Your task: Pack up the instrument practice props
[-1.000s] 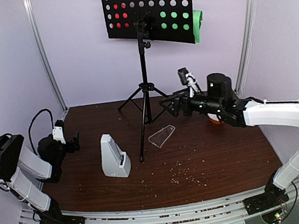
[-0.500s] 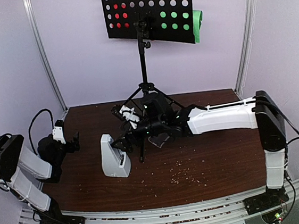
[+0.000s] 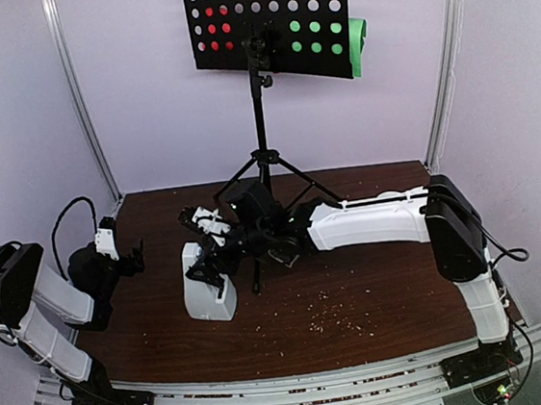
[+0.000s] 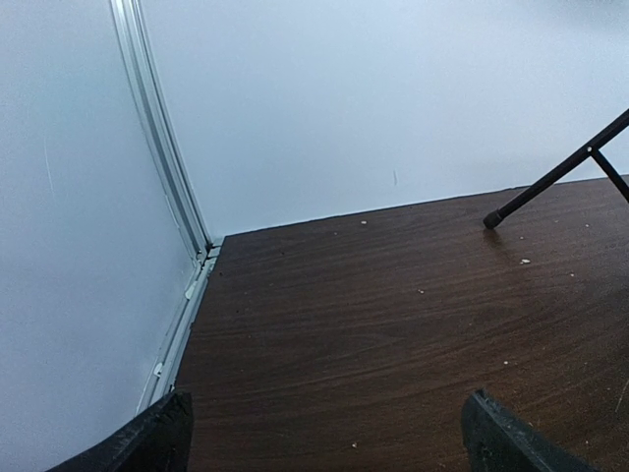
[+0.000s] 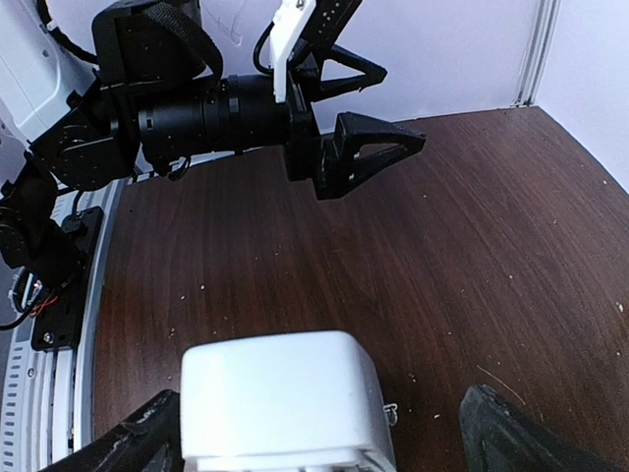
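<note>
The white pyramid metronome (image 3: pixel 209 293) stands left of the table's middle. My right gripper (image 3: pixel 204 266) is open at its top. In the right wrist view the metronome's top (image 5: pixel 280 403) lies between the spread fingers (image 5: pixel 145 440) of the right gripper (image 5: pixel 324 444), nearer the left one; I cannot tell if they touch it. The black perforated music stand (image 3: pixel 265 164) stands at the back, with red sheets (image 3: pixel 218 29) and green sheets (image 3: pixel 357 44) on it. The clear cover is hidden behind my right arm. My left gripper (image 3: pixel 137 255) is open and empty at the left.
The left gripper (image 4: pixel 324 447) looks at bare brown table (image 4: pixel 393 324), the left wall rail (image 4: pixel 162 147) and one tripod foot (image 4: pixel 493 220). The left arm (image 5: pixel 187 113) shows beyond the metronome in the right wrist view. Crumbs (image 3: pixel 331 314) lie scattered at front middle.
My right arm has swung from the back right across the tripod to the left, ending with its open gripper over the metronome. The left arm has not moved.
</note>
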Motion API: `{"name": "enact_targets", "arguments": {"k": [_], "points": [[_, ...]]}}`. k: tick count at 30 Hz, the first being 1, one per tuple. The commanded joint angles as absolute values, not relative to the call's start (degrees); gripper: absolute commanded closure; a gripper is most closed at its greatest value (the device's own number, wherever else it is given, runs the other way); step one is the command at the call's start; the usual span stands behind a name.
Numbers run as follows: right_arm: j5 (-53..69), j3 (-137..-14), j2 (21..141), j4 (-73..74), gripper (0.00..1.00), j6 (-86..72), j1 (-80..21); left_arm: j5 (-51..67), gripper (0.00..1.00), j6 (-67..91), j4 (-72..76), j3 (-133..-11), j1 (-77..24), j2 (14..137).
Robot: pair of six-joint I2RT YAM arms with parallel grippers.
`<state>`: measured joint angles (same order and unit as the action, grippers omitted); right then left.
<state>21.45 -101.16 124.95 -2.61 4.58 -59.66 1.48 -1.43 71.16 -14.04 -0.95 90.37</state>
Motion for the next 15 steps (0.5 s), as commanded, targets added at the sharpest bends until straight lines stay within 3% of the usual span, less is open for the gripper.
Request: {"name": "enact_targets", "arguments": {"k": [1, 6, 15], "points": [[21.7, -104.7, 127.6, -0.9, 0.02, 5.2, -59.9, 1.8, 0.02, -1.9, 75.0, -14.5, -0.9, 89.8], [22.6, -106.3, 129.2, 0.0, 0.06, 4.1, -60.2, 1.8, 0.02, -1.9, 74.9, -14.5, -0.9, 89.8], [20.4, -99.1, 124.6, -3.9, 0.32, 3.0, -63.3, 1.3, 0.02, -1.9, 74.8, -14.5, -1.0, 89.8]]}}
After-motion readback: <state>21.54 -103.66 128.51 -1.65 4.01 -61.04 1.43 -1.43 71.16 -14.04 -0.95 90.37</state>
